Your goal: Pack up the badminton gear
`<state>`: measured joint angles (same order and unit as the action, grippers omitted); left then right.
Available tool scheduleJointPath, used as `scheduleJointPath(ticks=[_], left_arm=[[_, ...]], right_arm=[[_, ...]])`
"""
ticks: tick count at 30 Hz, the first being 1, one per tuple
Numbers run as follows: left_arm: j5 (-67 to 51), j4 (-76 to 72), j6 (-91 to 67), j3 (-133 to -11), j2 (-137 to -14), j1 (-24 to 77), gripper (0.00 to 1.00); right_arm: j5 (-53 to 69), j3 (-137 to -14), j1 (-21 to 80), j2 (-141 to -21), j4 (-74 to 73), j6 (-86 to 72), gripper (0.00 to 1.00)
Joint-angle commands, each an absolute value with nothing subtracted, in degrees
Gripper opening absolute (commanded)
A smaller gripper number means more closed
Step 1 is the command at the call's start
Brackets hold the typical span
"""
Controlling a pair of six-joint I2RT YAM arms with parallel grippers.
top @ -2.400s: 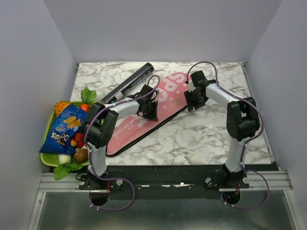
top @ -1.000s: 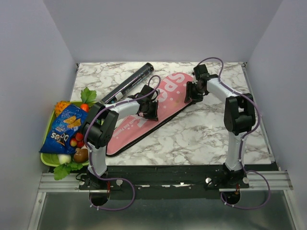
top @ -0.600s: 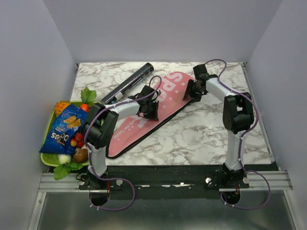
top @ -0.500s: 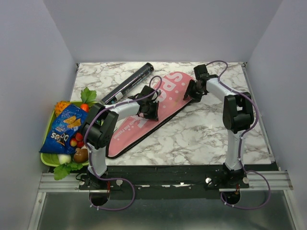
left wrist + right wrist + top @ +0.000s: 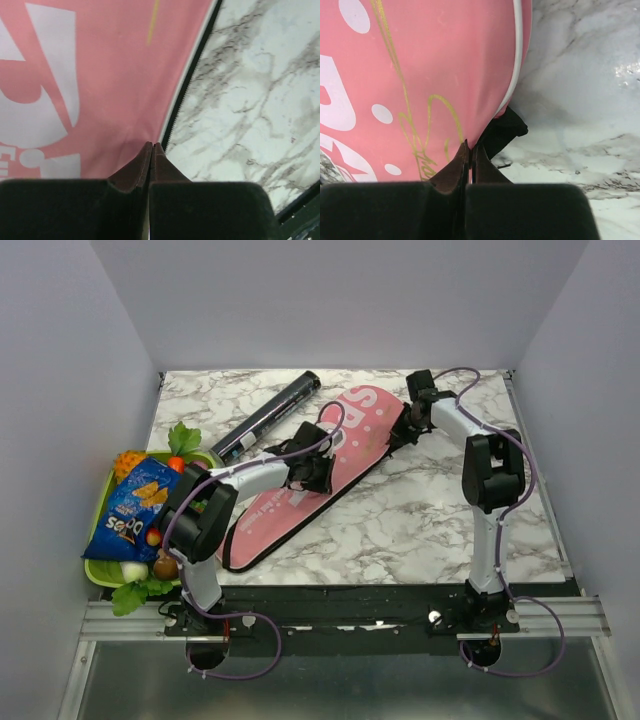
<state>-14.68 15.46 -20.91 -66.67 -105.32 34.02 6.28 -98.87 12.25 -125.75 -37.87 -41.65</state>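
Note:
The pink "SPORT" bag (image 5: pixel 275 518) lies diagonally across the marble table, wide end at the far right. My left gripper (image 5: pixel 312 472) is at its middle. In the left wrist view its jaws (image 5: pixel 151 145) are shut on the bag's (image 5: pixel 90 75) fabric, right by the black zipper edge (image 5: pixel 185 95). My right gripper (image 5: pixel 405 430) is at the wide end's right rim. Its jaws (image 5: pixel 469 145) are shut on the bag's (image 5: pixel 420 60) pink fabric, which tents up to the tips, beside a black flap (image 5: pixel 506 128). The long black tube (image 5: pixel 265 418) lies just left of the bag.
A green tray (image 5: pixel 95 571) of toy fruit with a blue snack packet (image 5: pixel 135 505) on top sits at the left edge. Bare marble table (image 5: pixel 430 510) stretches right of the bag. Grey walls close in on three sides.
My right gripper has gone from open to shut on the bag's rim and moved slightly farther away. The bag's wide end is in about the same place; my left gripper moved a little.

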Motion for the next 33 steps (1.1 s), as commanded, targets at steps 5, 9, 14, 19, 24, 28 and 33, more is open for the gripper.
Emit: scheduleJointPath(ticks=[5,9,14,19,24,28,33], left_arm=[[-5.2,15.2,-12.5,-65.7,-95.8,39.9,0.24],[2.8,16.8,-9.3,-66.7,-95.2,44.4,0.32],[9.1,18.9,-8.4,-69.7,-97.9,48.6,0.38],[15.8,16.0,-9.0,-69.2,-96.9,52.1,0.53],[28.6,14.2,-4.3,-68.9,-96.3,56.2,0.67],[32.6,12.6,-1.1,-68.9,-96.4,58.4,0.80],[34.3,12.5,-0.7,-68.9,-97.4,60.5,0.99]], right_arm=[[6.3,-100.5,11.6,-130.6,-40.6,-40.5,0.01],[6.5,-98.9,11.6,-126.7,-38.3,-38.0,0.01],[7.9,-98.8,11.6,-121.7,-38.8,-35.2,0.01],[11.0,-98.7,11.6,-117.3,-40.2,-32.5,0.01],[13.0,-97.7,11.6,-114.4,-41.7,-30.9,0.01],[13.7,-96.2,11.6,-112.2,-42.1,-29.8,0.01],[15.0,-95.6,11.6,-109.8,-43.0,-29.4,0.01]])
